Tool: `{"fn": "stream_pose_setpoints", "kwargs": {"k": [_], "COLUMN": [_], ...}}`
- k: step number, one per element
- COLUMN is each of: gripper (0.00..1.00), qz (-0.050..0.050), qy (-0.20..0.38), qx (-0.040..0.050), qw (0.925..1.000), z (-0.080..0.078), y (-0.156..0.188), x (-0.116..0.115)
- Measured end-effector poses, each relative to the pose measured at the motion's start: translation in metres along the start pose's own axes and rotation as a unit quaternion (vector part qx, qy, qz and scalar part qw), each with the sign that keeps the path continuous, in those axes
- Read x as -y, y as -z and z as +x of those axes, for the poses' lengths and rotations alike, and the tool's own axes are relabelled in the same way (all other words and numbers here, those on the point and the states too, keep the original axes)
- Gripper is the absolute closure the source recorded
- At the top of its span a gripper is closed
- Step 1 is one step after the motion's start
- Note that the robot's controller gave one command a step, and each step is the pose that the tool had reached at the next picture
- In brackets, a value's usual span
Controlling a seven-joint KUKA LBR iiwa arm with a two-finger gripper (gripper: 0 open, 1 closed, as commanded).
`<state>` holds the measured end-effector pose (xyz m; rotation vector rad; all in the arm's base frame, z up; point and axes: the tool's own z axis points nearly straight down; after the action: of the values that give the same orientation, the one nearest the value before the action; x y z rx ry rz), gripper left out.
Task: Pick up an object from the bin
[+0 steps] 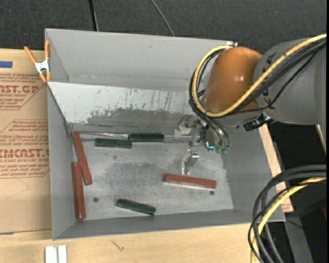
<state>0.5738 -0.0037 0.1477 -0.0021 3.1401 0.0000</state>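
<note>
My gripper [192, 159] hangs over the right part of the bin floor, below the orange wrist cover. Just below it a red-brown flat bar [189, 181] lies nearly level on the floor, and the gripper's tip stands a little above the bar's left half. To the gripper's left, a dark green bar [146, 138] lies along the back of the floor, its right end close to the gripper body. I see nothing held in the gripper.
A second dark green bar [113, 143] lies next to the first. A third one [135, 206] rests near the front wall. Two red-brown bars [81, 158] [78, 190] lie along the left wall. The arm comes in over the right wall.
</note>
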Motion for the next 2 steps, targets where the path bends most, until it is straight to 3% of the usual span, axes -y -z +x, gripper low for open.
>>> {"fn": "stream_pose_setpoints", "kwargs": {"k": [2], "gripper": [0.0], "qz": [0.0], "qy": [0.01], "qx": [-0.0006], "qw": [0.9999], "z": [0.0051], "y": [-0.0023], "x": [0.0029]}}
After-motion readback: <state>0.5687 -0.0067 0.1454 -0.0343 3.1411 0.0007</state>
